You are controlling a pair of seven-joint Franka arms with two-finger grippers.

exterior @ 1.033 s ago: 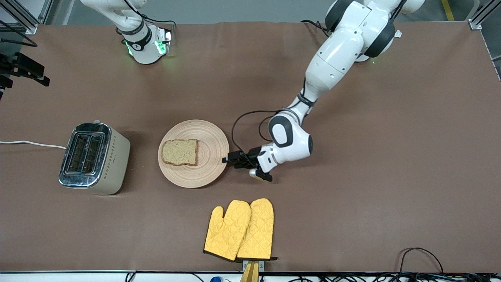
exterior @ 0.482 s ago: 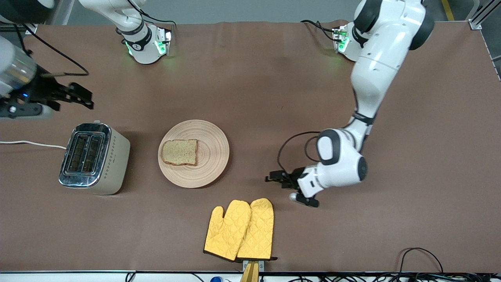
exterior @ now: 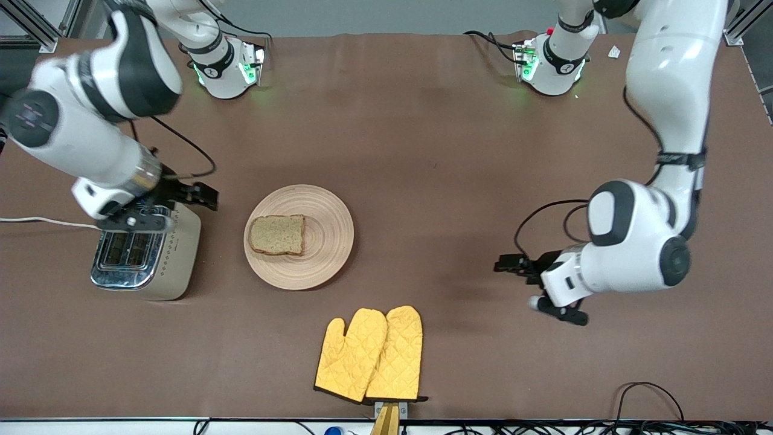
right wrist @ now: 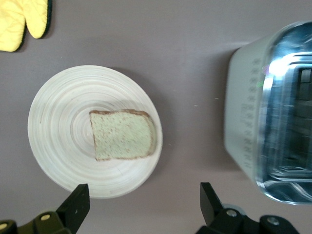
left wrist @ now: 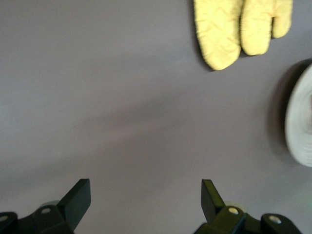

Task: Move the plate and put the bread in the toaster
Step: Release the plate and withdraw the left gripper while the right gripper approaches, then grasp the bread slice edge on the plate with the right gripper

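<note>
The beige wooden plate (exterior: pixel 329 241) lies mid-table with the slice of brown bread (exterior: pixel 277 234) on it. The cream and chrome toaster (exterior: pixel 148 266) stands beside the plate, toward the right arm's end. My right gripper (exterior: pixel 202 194) is open and empty, over the toaster's edge and the gap to the plate. The right wrist view shows the plate (right wrist: pixel 58 141), the bread (right wrist: pixel 124 135), the toaster (right wrist: pixel 273 131) and the open gripper (right wrist: pixel 145 204). My left gripper (exterior: pixel 510 264) is open and empty over bare table, well off the plate toward the left arm's end. It shows open in the left wrist view (left wrist: pixel 146 197), with the plate's rim (left wrist: pixel 300 122).
A pair of yellow oven mitts (exterior: pixel 371 353) lies nearer the front camera than the plate; they also show in the left wrist view (left wrist: pixel 241 29). The toaster's white cord (exterior: pixel 42 222) runs off the right arm's end of the table.
My left gripper has drawn away from the plate's rim toward the left arm's end. My right arm has swung in from the table's edge to over the toaster. Plate and bread have not moved.
</note>
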